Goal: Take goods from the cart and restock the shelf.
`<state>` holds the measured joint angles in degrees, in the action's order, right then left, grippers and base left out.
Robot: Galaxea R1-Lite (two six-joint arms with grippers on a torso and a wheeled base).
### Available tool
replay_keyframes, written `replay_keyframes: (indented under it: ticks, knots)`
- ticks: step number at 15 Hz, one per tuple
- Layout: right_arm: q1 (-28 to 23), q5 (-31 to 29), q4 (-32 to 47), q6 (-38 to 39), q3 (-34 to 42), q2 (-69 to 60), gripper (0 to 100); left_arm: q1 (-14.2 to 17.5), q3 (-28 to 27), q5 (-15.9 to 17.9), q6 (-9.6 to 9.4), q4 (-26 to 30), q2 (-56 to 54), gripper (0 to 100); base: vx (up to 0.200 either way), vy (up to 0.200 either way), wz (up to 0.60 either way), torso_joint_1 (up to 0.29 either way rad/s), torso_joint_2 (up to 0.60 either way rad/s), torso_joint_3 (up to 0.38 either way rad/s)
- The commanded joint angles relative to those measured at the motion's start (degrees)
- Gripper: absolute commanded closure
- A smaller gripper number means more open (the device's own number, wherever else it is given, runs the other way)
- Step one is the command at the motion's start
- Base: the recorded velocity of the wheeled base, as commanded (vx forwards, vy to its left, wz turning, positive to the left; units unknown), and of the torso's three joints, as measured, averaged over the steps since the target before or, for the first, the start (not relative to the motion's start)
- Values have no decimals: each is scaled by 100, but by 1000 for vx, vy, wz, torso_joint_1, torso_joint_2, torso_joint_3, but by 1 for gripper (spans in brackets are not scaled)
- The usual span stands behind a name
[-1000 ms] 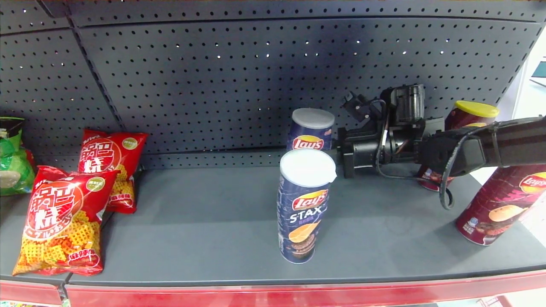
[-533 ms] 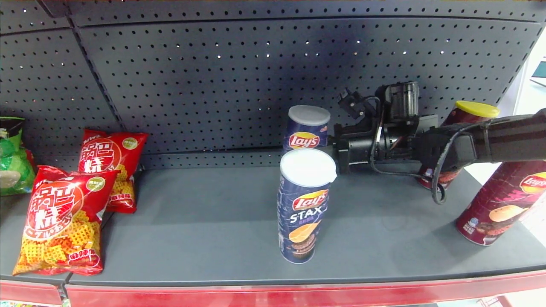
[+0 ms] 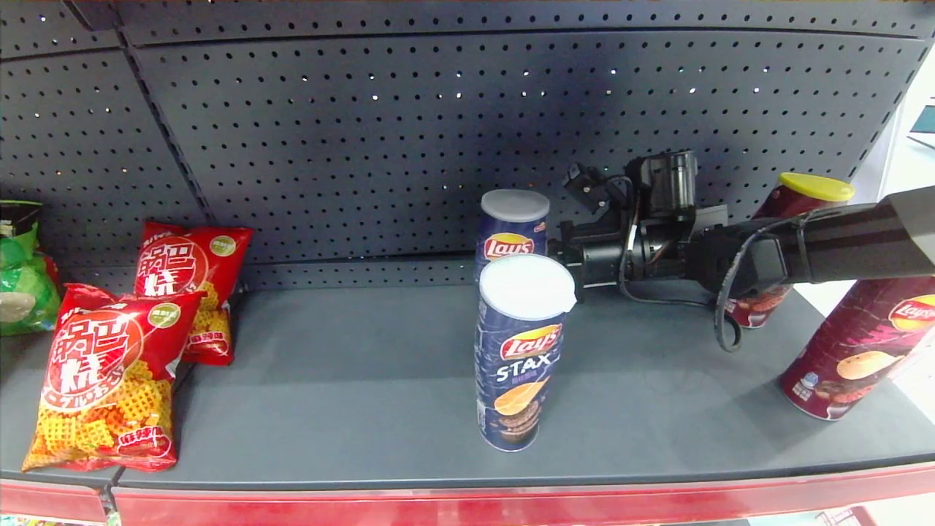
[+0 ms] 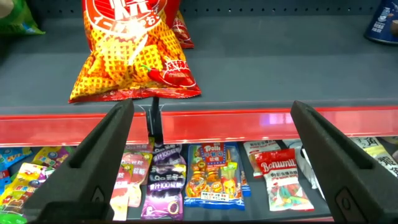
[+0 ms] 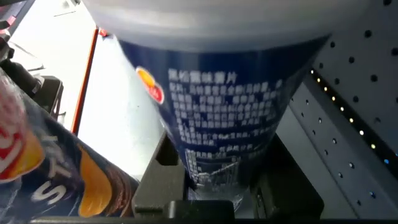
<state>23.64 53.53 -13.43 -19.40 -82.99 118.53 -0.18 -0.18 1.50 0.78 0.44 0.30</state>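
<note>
Rear can [image 3: 513, 226]: blue cardboard tube, flat grey plastic lid, upright at the back of the shelf [image 3: 350, 380], near the pegboard [image 3: 365, 146]. Right tool [image 3: 577, 259] comes in from the right side and is clamped on its lower body. In the right wrist view the dark fingers [image 5: 163, 186] sit tight on both sides of the tube [image 5: 230, 93], with no gap to the wall. Base is hidden behind the front can, so can't tell if it is seated on the shelf or lifted.

Front can [image 3: 520, 351]: same blue tube, white lid, upright, directly in front of the rear one. The two overlap in the head view; touching or not, can't tell. Its glossy printed side also shows in the right wrist view [image 5: 50, 168].

Shelf is flat matte grey sheet metal with a red front rail [image 3: 438, 504]. Pegboard is dark perforated steel.

Right of the arm: two dark red tubes. One with a yellow lid [image 3: 800, 197] sits at the back, partly behind the arm. The other [image 3: 855, 358] is near the front edge, top out of frame.

Left side, well apart: two crinkly red foil bags, one lying at the front [image 3: 109, 380] and one leaning behind it [image 3: 193, 292]. A green bag [image 3: 18, 277] is at the far left edge.

Left tool [image 4: 211, 155]: fingers [image 4: 99, 155] spread wide, nothing held, below and in front of the red rail. Small candy packets [image 4: 211, 180] lie on the lower shelf behind it.
</note>
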Motion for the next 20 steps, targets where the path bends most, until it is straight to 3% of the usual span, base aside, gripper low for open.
replay_keyframes:
  ticks: [1,6,16,17,20]
  knots:
    - [9,-9,7,-3,-77,74,100,1,1,-1,1,-9,13,0,0,0,0,0,0,0]
    - [53,8,7,-20,-340,100,100,1,1,-1,1,0,13,0,0,0,0,0,0,0]
    - [44,35,-45,-64,-33,109,100,1,1,-1,1,0,13,0,0,0,0,0,0,0]
    - [44,35,-45,-64,38,91,0,1,1,-1,1,-9,13,0,0,0,0,0,0,0]
    - [44,35,-89,-73,55,83,0,1,1,-1,1,-9,13,0,0,0,0,0,0,0]
